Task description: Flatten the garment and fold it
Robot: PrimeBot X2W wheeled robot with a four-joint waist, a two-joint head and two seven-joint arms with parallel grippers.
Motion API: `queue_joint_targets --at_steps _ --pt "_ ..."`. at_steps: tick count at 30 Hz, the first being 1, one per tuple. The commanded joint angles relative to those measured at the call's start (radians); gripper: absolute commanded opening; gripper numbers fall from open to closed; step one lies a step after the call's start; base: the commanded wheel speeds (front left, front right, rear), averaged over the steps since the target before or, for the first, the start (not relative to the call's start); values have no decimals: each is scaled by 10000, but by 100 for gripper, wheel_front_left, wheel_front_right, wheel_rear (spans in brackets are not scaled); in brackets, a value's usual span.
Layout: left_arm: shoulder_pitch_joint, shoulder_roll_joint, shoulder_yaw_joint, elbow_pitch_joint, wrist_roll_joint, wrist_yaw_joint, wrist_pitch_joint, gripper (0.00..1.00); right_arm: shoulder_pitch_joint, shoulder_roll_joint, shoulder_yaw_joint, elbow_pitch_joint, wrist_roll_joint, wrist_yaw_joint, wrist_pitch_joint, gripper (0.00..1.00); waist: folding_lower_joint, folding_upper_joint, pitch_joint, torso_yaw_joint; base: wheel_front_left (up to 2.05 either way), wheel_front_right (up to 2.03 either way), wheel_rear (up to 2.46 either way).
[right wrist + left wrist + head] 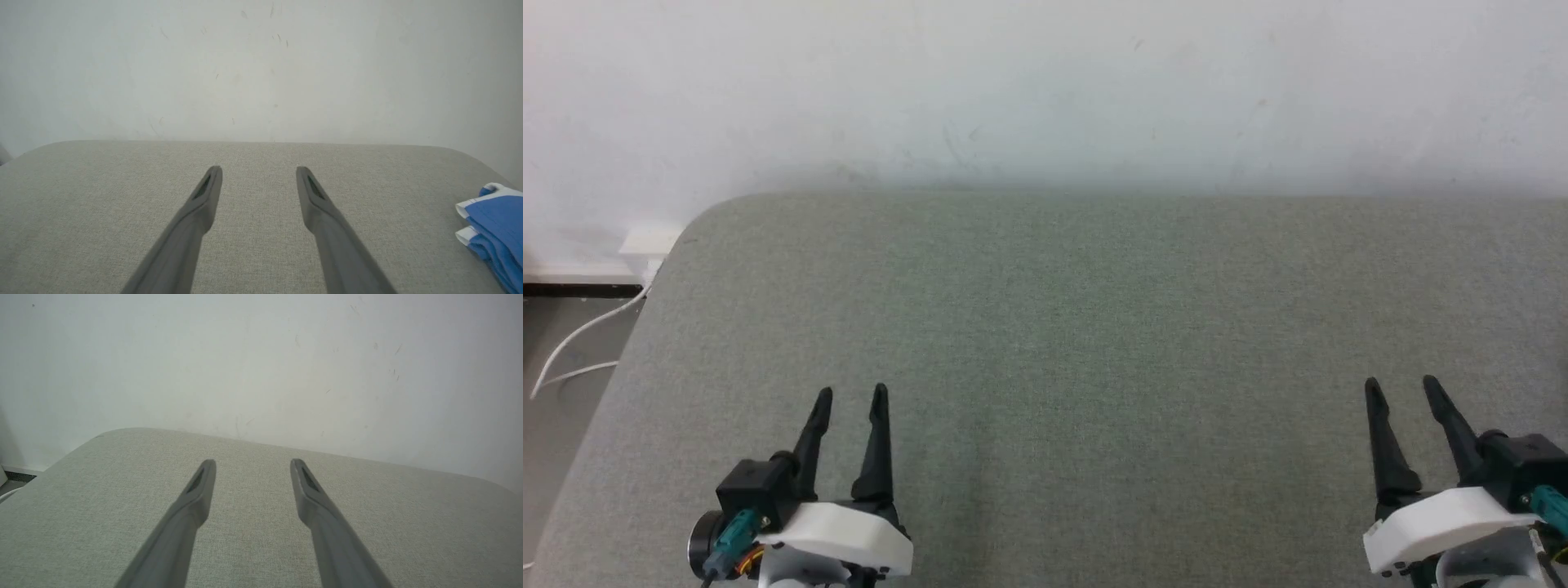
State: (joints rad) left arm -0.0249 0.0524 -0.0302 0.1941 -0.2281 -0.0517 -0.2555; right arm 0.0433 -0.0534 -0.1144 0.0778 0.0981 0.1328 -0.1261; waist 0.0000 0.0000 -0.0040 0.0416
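Garment (496,222): bright blue thin fabric with white edge trim, bunched in layered folds on the grey-green fabric-covered surface (1094,327), at the far right of the right wrist view, well apart from that gripper's fingers. Cut off by the frame's right and bottom edges; overall shape and any print cannot be made out. Left gripper (852,396): fingers spread, holding nothing, over the surface's near left part. Right gripper (1401,384): fingers spread likewise, holding nothing, at the near right. White wall (1045,90) behind, with faint scuff marks. White cable (572,339) on the floor beside the surface's left corner, leading to a white fitting (647,243), blurred.
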Motion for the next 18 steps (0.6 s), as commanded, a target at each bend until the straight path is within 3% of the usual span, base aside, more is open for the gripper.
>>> queue_joint_targets --at_steps 1,18 --pt "0 0 2 0 0 0 1 0 0 -2 0 -2 0 0 4 0 0 0 0 0 0 0 0" --pt "9 1 13 -86 99 22 113 0 -19 -6 39 -34 -43 -1 77 0 1 0 5 -22 0 0 0"
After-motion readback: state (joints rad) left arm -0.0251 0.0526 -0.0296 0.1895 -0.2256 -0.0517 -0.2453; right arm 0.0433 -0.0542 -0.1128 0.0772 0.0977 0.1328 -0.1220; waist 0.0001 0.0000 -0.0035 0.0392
